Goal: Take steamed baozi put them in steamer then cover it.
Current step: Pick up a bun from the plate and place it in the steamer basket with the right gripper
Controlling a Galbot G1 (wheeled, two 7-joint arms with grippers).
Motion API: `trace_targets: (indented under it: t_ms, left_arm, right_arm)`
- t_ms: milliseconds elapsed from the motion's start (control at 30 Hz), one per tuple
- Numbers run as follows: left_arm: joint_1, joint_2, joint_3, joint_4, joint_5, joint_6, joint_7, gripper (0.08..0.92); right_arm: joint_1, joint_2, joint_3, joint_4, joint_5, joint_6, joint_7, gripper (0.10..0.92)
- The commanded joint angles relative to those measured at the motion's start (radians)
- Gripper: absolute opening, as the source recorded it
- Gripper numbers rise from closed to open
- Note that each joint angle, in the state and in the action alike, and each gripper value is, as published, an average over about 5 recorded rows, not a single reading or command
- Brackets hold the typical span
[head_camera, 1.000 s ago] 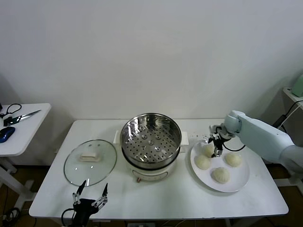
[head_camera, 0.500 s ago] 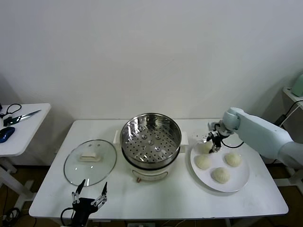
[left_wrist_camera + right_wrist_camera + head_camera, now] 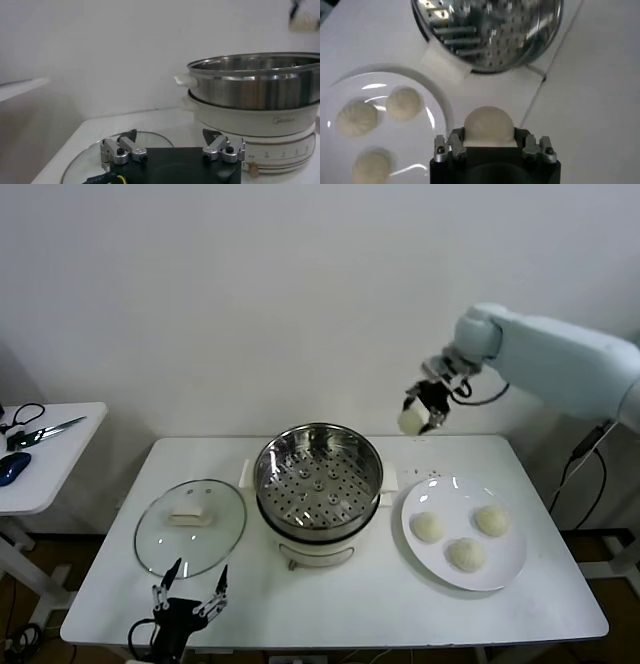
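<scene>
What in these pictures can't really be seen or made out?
- Lifted baozi: head view, the right hand covers its top; right wrist view, the hand's body hides its lower half.
- Steamer: left wrist view, cut off by the frame edge, inside hidden by its wall.
- Glass cover: left wrist view, mostly behind the open left hand.
- Items on the side table: head view, partly cropped.

right gripper (image 3: 424,409): risen from the plate (image 3: 505,569) to high above the table, at 2 to 3 o'clock of the steamer (image 3: 318,484)
baozi (image 3: 413,420): lifted off the plate, clamped in the gripper
plate: three buns now, was four
</scene>
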Motion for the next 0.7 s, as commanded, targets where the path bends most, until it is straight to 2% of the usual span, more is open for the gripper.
trace_targets:
  t_ms: [33, 167, 433, 700]
  left_arm:
    - [0.000, 0.001, 0.001, -0.001, 0.000, 0.001, 0.000, 0.823]
    - [-0.002, 0.003, 0.000, -0.002, -0.004, 0.001, 0.000, 0.823]
    - [0.006, 0.005, 0.008, -0.012, -0.007, 0.001, -0.001, 0.823]
    - [0.009, 0.001, 0.010, -0.007, -0.006, -0.004, -0.002, 0.823]
  right_arm:
    - [0.235, 0.146, -0.124, 0.217, -0.011, 0.260, 0.028, 0.653]
    - [0.066, 0.207, -0.023, 0.202, -0.156, 0.318, 0.087, 0.653]
    - [-0.219, 0.289, 0.095, -0.059, -0.483, 0.451, 0.152, 0.653]
    - [-0.358, 0.326, 0.148, -0.248, -0.597, 0.483, 0.180, 0.653]
